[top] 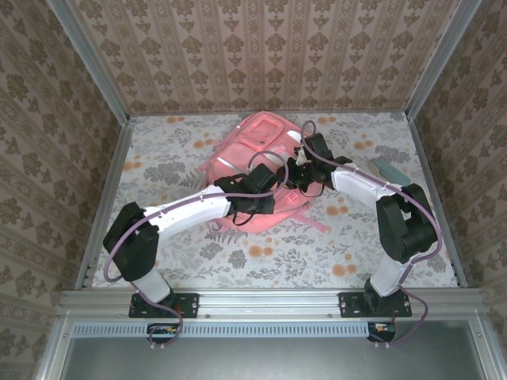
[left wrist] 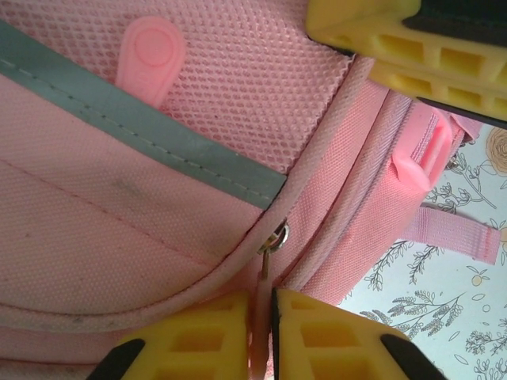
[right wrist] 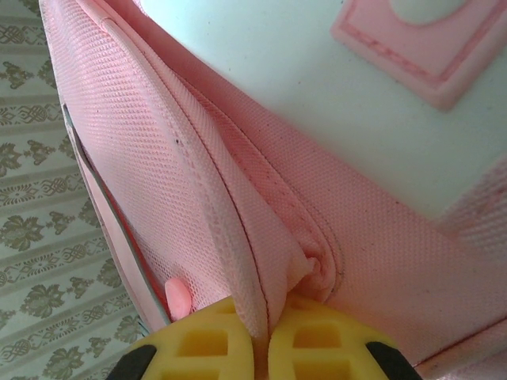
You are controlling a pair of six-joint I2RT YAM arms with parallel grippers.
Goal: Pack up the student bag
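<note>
Top external view: we see the large soft pink fabric backpack (top: pixel 257 134) lying flat on the floral-patterned tabletop (top: pixel 174 158), a little toward twelve o'clock from the table's middle. The white left arm (top: pixel 190 210) reaches it from seven o'clock and the white right arm (top: pixel 356 182) from four o'clock. Their black wrists meet over the backpack's middle.

In the left wrist view, the left gripper (left wrist: pixel 264 336) sits at six o'clock of the frame. Its yellow ribbed fingers (left wrist: pixel 198 336) are pressed together on a narrow pink zip pull (left wrist: pixel 260 317). The pull hangs from a small metal slider (left wrist: pixel 275 236) just at twelve o'clock from the fingertips. The backpack's woven pink front spreads from nine to twelve o'clock. A grey reflective stripe (left wrist: pixel 158 134) crosses it from ten o'clock toward the slider. A pink strap (left wrist: pixel 451 233) trails onto the tabletop at three o'clock.

In the right wrist view, the right gripper (right wrist: pixel 261 344) is also at six o'clock. Its yellow fingers (right wrist: pixel 333 348) are closed tight, pinching a raised fold of the backpack's pink fabric that rises from between them toward eleven o'clock. A white patch (right wrist: pixel 317 87) of the backpack lies at one o'clock, well apart from the fingers. A small pink tab (right wrist: pixel 178 297) shows just at ten o'clock from them.
</note>
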